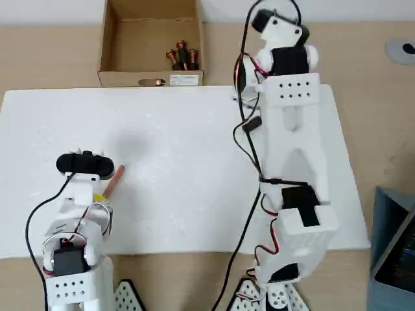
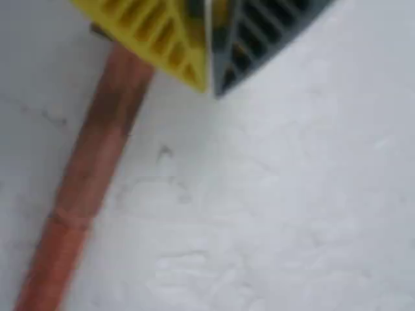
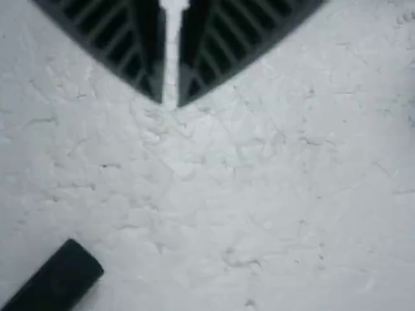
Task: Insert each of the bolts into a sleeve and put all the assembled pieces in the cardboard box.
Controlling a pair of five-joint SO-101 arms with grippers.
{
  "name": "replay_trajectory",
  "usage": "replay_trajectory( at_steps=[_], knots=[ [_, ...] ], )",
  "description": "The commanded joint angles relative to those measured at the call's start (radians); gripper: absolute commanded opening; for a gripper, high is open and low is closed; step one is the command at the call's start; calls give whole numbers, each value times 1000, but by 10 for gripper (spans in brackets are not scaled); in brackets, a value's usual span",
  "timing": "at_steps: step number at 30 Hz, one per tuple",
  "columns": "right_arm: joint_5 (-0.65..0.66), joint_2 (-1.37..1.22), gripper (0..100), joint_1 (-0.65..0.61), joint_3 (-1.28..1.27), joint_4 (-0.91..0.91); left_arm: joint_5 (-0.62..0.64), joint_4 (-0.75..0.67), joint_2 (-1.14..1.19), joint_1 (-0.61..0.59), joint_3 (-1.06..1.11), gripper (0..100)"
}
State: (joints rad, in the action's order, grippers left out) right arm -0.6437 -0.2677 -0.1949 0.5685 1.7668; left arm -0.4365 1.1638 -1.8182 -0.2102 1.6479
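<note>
A copper-coloured rod [image 1: 113, 181] lies on the white sheet [image 1: 181, 162] at the near left. It has a seam partway along its length [image 2: 78, 194]. My left gripper [image 2: 211, 84] sits right beside it, yellow finger [image 2: 155, 32] and dark finger shut tip to tip with nothing between them; the rod's upper end runs under the yellow finger. My right gripper [image 3: 170, 97] hovers over bare white sheet, its dark fingers shut with a thin slit between. The cardboard box [image 1: 107, 45] at the far side holds several assembled copper pieces [image 1: 181, 56].
A bit of copper shows through the slot in the box's front wall. A dark cylindrical thing [image 3: 58, 278] lies on the sheet near my right gripper. The right arm [image 1: 288, 65] stretches along the sheet's right side, trailing cables [image 1: 249, 129]. A grey bin [image 1: 392, 253] stands at the near right.
</note>
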Motion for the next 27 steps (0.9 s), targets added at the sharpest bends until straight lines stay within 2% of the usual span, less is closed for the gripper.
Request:
replay_trajectory(
  at_steps=[1, 8, 13, 15, 19, 24, 27],
  knots=[
    [-71, 35, 13, 13, -51, 15, -12, -5, -4, 18, -5, 5],
    [-190, -85, 13, 15, -56, 14, 23, -112, -5, -8, 26, 6],
    [-226, -150, 13, 15, 30, 14, 292, -204, -5, -121, 29, 3],
    [-239, -176, 13, 15, 61, 14, 354, -207, -5, -141, 28, 3],
    [-262, -240, 19, 28, 116, 0, 381, -203, -5, -150, 26, 2],
    [-275, -335, 157, 70, 189, -15, 381, -201, -5, -150, 23, 2],
    [-270, -369, 194, 74, 252, 2, 381, -201, -5, -150, 23, 2]
  ],
)
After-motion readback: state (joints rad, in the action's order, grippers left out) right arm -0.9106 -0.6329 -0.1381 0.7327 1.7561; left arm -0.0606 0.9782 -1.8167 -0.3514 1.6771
